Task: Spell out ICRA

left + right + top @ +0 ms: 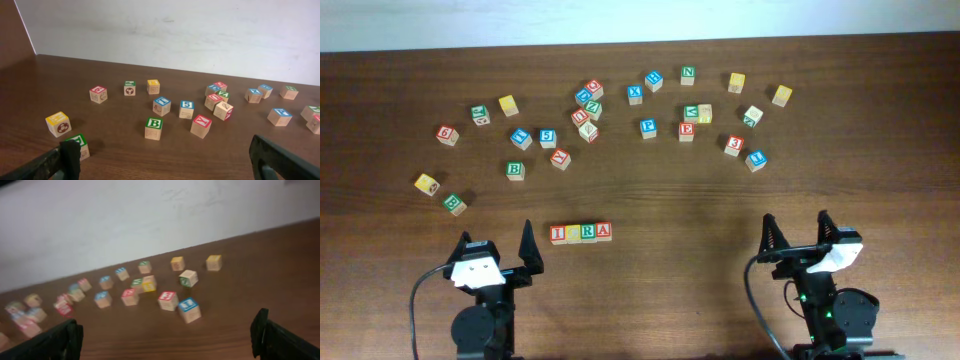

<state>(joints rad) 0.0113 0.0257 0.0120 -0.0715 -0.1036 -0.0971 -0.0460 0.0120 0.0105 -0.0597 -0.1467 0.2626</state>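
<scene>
Four small wooden cubes lie in a touching row near the front middle of the table in the overhead view: a red "I" point(558, 233), a yellow-faced block point(573, 233), a green "R" point(588, 232) and a red "A" point(604, 231). My left gripper point(498, 250) is open and empty, just left of and nearer than the row. My right gripper point(797, 238) is open and empty, far to the right of it. Neither wrist view shows the row. The left gripper point(165, 165) and the right gripper point(167, 340) both span bare wood.
Several loose letter cubes are scattered across the far half of the table, among them a green "B" point(515, 170), a red "E" point(686, 130), a red "3" point(734, 145) and a yellow cube point(427, 184). A green cube point(77, 145) sits beside my left finger. A white wall rises behind the table.
</scene>
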